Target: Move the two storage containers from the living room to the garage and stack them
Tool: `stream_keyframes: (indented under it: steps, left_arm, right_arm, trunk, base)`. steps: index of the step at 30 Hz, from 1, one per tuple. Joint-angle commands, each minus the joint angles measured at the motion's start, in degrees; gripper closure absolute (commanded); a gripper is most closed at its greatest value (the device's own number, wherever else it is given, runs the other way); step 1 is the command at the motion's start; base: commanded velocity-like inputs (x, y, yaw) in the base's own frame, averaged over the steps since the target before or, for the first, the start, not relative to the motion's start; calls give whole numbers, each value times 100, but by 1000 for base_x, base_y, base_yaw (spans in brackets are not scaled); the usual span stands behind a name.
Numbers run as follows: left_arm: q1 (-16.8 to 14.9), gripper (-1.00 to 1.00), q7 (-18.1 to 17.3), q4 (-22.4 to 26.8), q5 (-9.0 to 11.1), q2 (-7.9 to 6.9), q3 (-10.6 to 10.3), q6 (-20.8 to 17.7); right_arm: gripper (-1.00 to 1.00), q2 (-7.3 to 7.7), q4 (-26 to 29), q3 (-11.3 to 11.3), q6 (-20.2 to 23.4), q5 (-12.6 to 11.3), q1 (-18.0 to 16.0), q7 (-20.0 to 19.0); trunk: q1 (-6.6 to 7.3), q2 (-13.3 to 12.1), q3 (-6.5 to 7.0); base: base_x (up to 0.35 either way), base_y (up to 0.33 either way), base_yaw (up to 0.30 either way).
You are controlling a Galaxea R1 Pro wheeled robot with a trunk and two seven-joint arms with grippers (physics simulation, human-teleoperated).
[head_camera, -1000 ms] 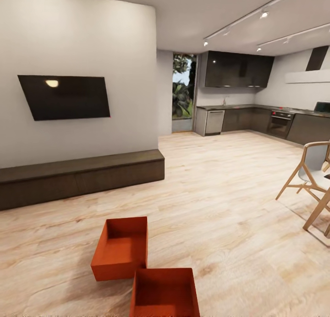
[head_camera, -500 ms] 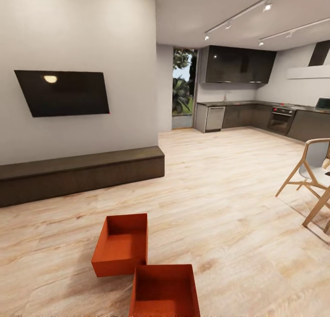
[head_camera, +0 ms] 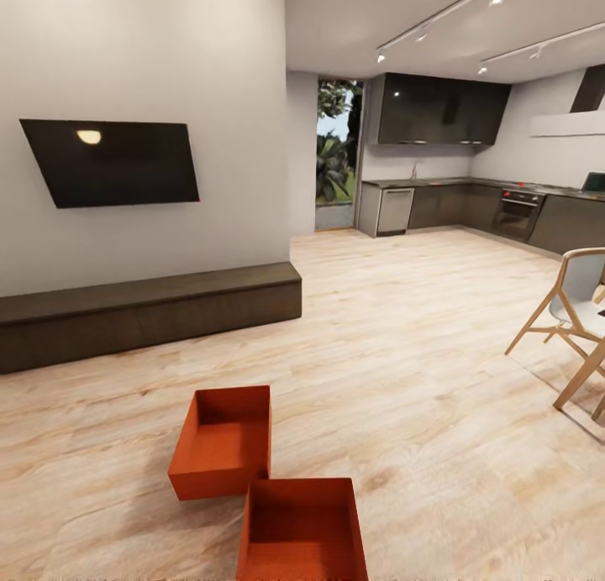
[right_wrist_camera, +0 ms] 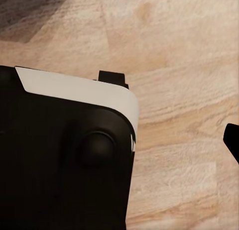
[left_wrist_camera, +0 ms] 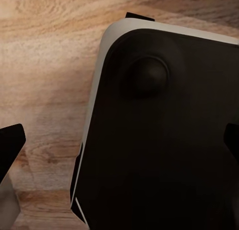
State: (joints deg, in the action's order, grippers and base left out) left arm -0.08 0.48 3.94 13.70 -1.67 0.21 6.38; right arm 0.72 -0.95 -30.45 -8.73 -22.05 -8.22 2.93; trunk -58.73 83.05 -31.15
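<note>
Two orange-red storage containers rest on the light wood-plank flooring of the living room, low in the head view. The farther container (head_camera: 223,442) lies open-topped and empty. The nearer container (head_camera: 301,531) sits just right of it, corner to corner, cut by the picture's lower edge. In the left wrist view, my left gripper (left_wrist_camera: 119,150) is open, with its dark fingertips (left_wrist_camera: 11,145) at opposite edges over my black, white-rimmed base (left_wrist_camera: 164,130). The right gripper (right_wrist_camera: 119,143) hangs over floor and base, open and holding nothing, with one fingertip (right_wrist_camera: 233,140) at the edge.
A black TV screen (head_camera: 113,161) hangs on the white wall above a long low dark-brown cabinet (head_camera: 143,312). A wooden chair (head_camera: 571,312) stands at the right edge. A dark kitchen (head_camera: 470,211) and a glazed doorway (head_camera: 334,157) lie beyond open flooring.
The whole head picture has slid slightly upward, so the camera moved. The containers keep their places on the flooring.
</note>
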Motion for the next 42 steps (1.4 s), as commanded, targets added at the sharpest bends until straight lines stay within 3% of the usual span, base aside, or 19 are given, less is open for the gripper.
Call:
stream_keyframes:
  steps: [1,42]
  left_arm:
    - [-1,-100,5,1,22,0,-2,12]
    - [-1,-100,5,1,19,0,-1,12]
  right_arm:
    - [-100,-2,-10,-48,-24,-46,-4,6]
    - [-100,-2,-19,-64,-4,-71,-4,50]
  trunk:
    - [0,3,-14]
    - [0,3,-388]
  base:
    - [0,0,0]
    - [0,0,0]
